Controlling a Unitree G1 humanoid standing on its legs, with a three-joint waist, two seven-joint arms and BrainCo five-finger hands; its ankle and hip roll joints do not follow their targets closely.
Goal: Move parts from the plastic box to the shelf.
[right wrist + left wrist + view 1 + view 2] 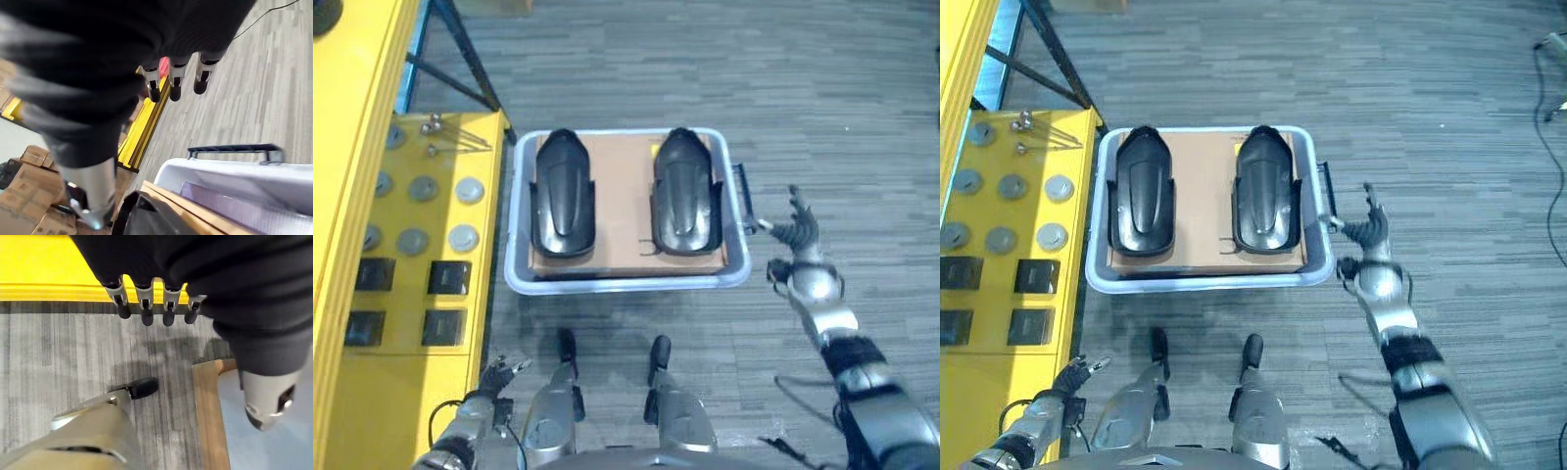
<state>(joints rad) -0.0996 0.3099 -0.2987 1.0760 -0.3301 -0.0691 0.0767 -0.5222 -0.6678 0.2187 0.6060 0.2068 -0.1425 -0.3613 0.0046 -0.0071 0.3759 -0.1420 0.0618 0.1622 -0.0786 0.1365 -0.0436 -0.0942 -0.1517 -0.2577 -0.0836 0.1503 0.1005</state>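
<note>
two black moulded parts, one on the left [563, 193] and one on the right [684, 191], lay side by side on a cardboard box [625, 186] inside the pale plastic box [626, 283] on the grey carpet. the right hand [797, 236] hovered just beside the box's black handle [744, 198], fingers spread and empty. the left hand [499, 376] hung low by the yellow shelf [406, 343], fingers relaxed, holding nothing.

The right hand [800, 238] reaches forward on an extended arm, fingers spread and relaxed, holding nothing (palm turned inward). The left hand [500, 375] hangs low at the robot's side, fingers straight and loose, likewise empty
</note>
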